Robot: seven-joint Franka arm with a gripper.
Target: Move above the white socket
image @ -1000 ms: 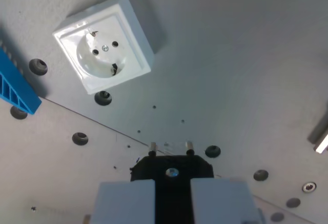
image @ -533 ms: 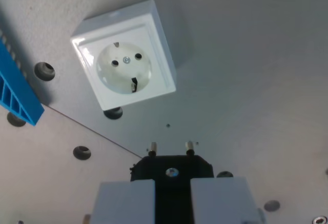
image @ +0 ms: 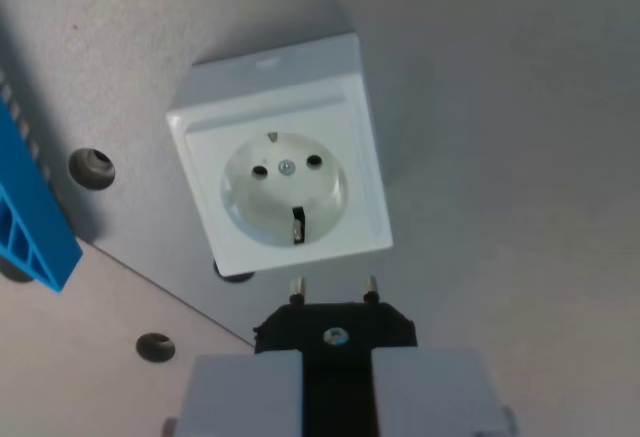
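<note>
The white socket [image: 285, 185] is a square wall outlet lying face up on the grey plate, a little above and left of the wrist view's centre. Its round recess shows two pin holes, a centre screw and earth clips. My gripper [image: 336, 382] sits at the bottom middle, its two pale fingers shut on a black plug [image: 335, 326]. The plug's two metal pins [image: 333, 285] point toward the socket's lower edge and stop just short of it in the picture.
A blue plastic part [image: 30, 227] lies at the wrist view's left edge. Round holes [image: 92, 166] dot the grey plate [image: 500, 157], and a seam runs diagonally from the left toward the plug.
The whole scene has shifted down and to the right and the socket looks larger, so the camera has moved closer toward it. The plug stays held the same way.
</note>
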